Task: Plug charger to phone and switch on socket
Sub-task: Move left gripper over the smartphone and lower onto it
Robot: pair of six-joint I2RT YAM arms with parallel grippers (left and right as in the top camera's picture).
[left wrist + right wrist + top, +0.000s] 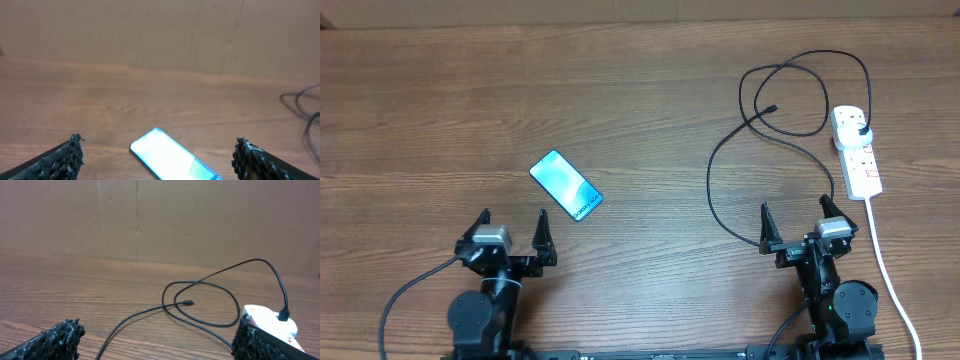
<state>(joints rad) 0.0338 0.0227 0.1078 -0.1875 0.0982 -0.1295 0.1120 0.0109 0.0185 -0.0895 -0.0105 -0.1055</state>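
Closest to me, at the near edge of the table (620, 100), the left gripper (513, 216) and the right gripper (794, 206) both stand with jaws spread wide, grasping nothing. The phone (566, 186) lies flat, screen up, at about 1 o'clock from the left gripper, near it but apart. That wrist's view cuts off the phone's near end. The socket (856, 150) lies at 1 o'clock from the right gripper, half hidden behind a finger (260, 342) in the right wrist view. The charger (709, 185) has its plug (861, 130) seated at the socket's far end. Its connector (775, 108) lies loose at 12 o'clock from the right gripper, well apart from the phone. I cannot tell how the switches are set; they are too small. The white cord (885, 260) runs off the near edge.
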